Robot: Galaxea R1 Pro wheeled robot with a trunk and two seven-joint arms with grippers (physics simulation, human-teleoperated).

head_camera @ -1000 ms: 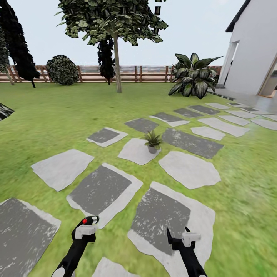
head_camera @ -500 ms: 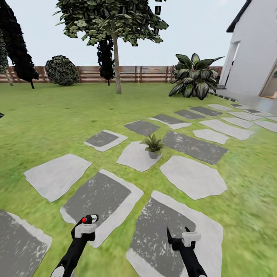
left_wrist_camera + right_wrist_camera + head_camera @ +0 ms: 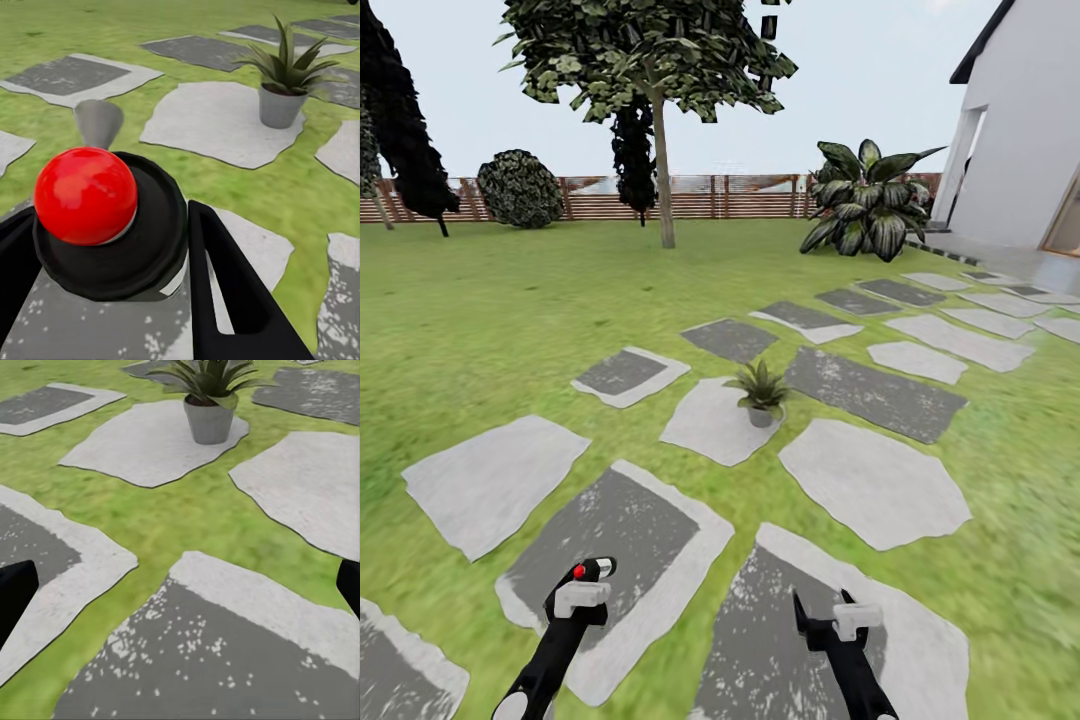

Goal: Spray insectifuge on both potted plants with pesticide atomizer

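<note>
As view advances — potted plant (image 3: pixel 761 389) nearer.

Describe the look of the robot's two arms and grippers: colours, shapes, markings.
Both arms are slim, glossy black, each with a white block near the wrist. The left gripper has black fingers, wedge-shaped with a slot cut through them. The right gripper has thin black pointed fingers and the same white block beside them. No cables or printed markings are visible.

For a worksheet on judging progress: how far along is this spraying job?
Done: the sprayer sits between the left gripper's fingers. In hand: one potted plant stands ahead on a pale stone. Left: spraying it and the second plant. The right gripper is open.
</note>
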